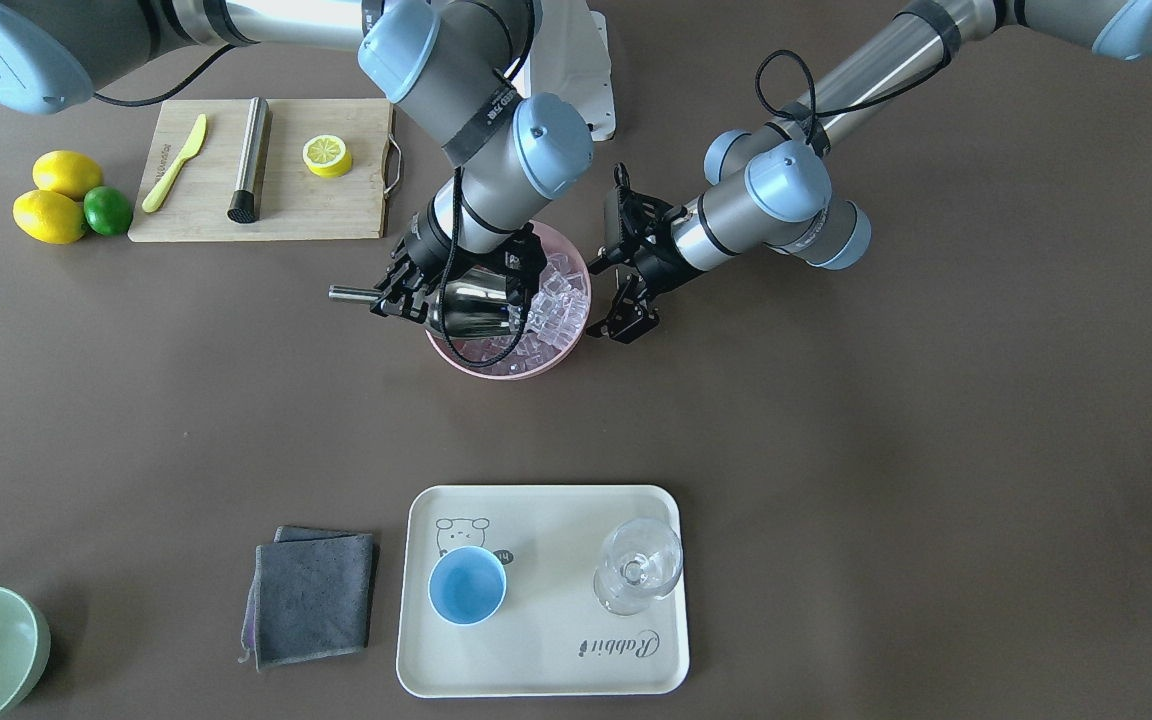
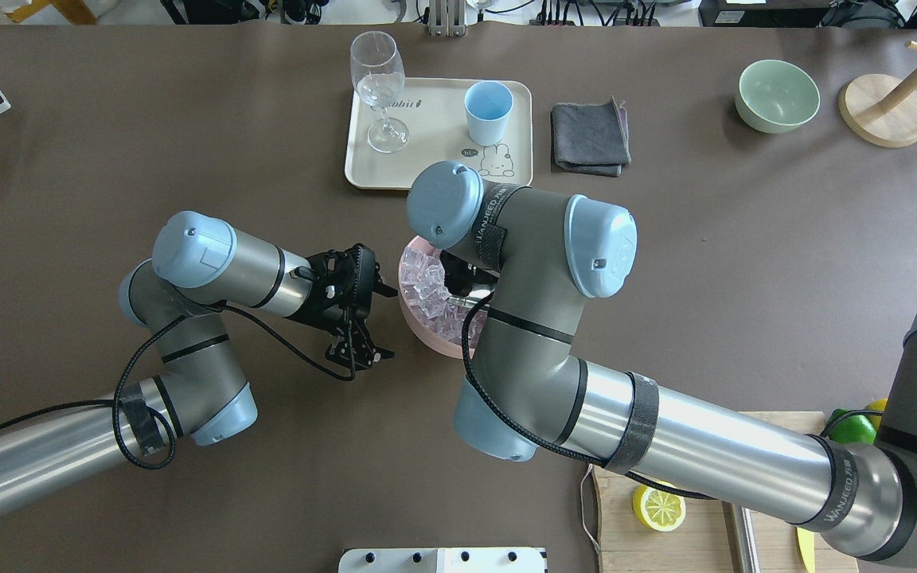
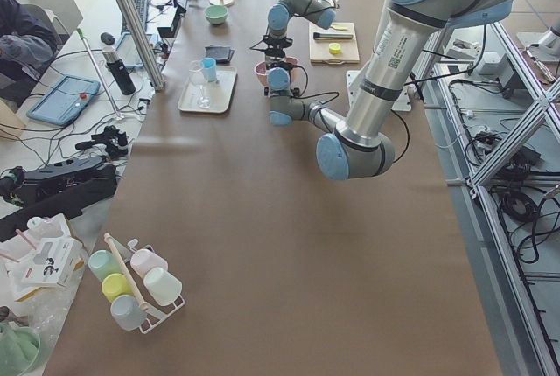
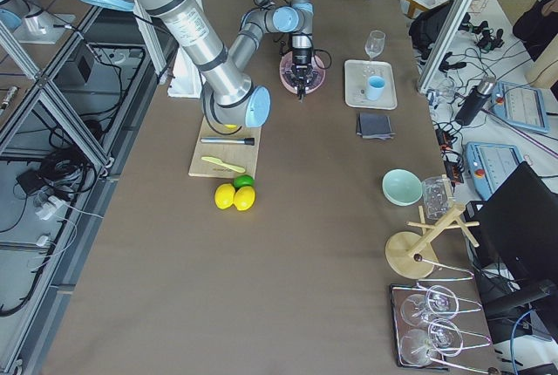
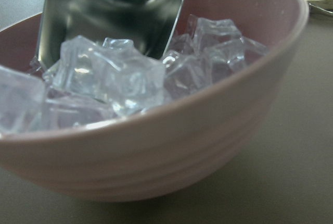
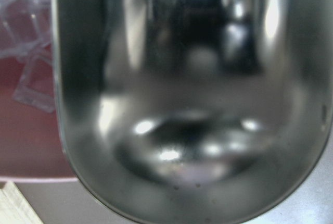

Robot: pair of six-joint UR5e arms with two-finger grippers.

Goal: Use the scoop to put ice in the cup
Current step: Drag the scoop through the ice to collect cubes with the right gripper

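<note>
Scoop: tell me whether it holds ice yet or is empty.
Empty. The scoop shows only bare steel inside its trough in the right wrist view, and the ice lies in the pink bowl.

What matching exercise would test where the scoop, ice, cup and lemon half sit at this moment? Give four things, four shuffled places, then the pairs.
Things:
1. scoop
2. ice
3. cup
4. lemon half

Places:
A. on the tray, beside the glass
B. heaped in the pink bowl
C. on the cutting board
D. gripped by its handle in the right end effector

Pairs: 1-D, 2-B, 3-A, 4-C
</note>
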